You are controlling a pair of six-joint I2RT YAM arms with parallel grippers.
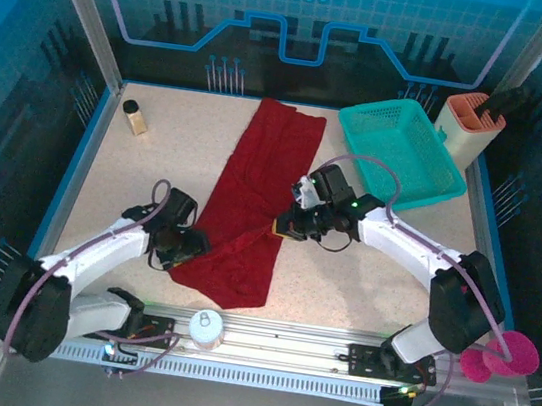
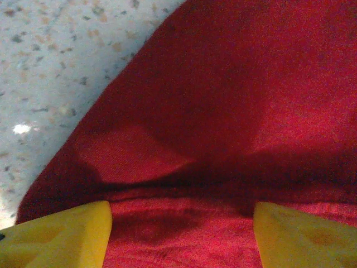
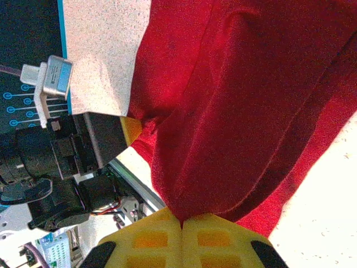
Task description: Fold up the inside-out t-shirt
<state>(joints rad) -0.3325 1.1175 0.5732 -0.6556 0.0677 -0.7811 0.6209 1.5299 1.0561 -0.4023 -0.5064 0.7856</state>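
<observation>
Though narrow, dark red t-shirt [image 1: 257,196] (rumpled)

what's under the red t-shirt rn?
The t-shirt lies on the speckled table, which shows around it. The cloth hides whatever is beneath, so I cannot tell if anything else is there. The right gripper is shut on its edge.

The dark red t-shirt [image 1: 252,195] is lying flat on the desk [image 1: 363,266] in a long, soft strip. Its near corner is sitting under the left hand [image 1: 188,248], between the spread fingers. The right hand [image 1: 281,229] is pinching its right edge. Its far end is stretching away from both hands.
</observation>
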